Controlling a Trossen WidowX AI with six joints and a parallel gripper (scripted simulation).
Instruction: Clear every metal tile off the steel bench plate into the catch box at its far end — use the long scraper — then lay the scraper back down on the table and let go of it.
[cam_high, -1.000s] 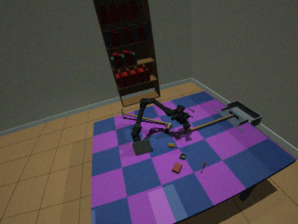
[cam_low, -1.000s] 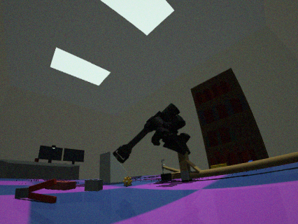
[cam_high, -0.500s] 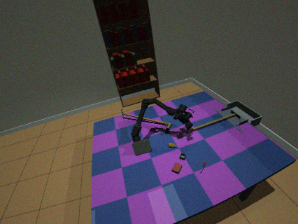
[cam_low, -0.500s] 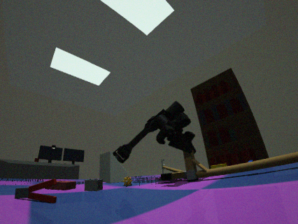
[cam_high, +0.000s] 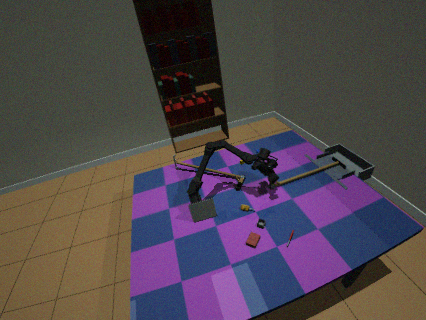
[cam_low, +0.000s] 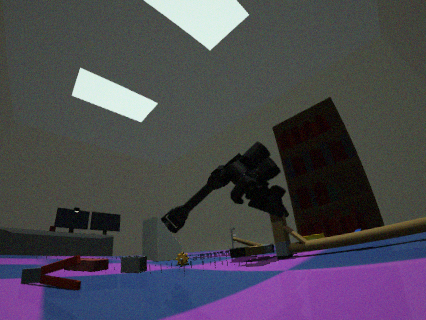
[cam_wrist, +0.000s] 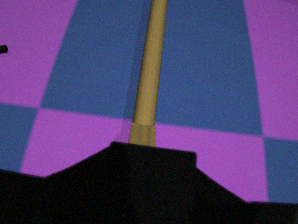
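Note:
My gripper (cam_high: 274, 182) (cam_low: 279, 216) is shut on the upright grip of the long scraper (cam_high: 306, 175) (cam_low: 360, 237) (cam_wrist: 150, 75), low over the table. The wooden handle reaches away to the right, and its dark head lies over the steel bench plate (cam_high: 338, 174). The catch box (cam_high: 367, 171), grey with raised walls, is at the plate's far end. In the wrist view the handle runs up and out of frame; the dark gripper body hides the fingertips. No separate metal tile can be made out on the plate, which is small and dim.
A second wooden-handled tool (cam_high: 207, 171) lies behind the arm. A dark square plate (cam_high: 203, 210) is by the arm's base. Nearer lie a yellow item (cam_high: 245, 207) (cam_low: 182, 258), a small dark item (cam_high: 261, 223), a red block (cam_high: 253, 240) and a thin red tool (cam_high: 290, 238).

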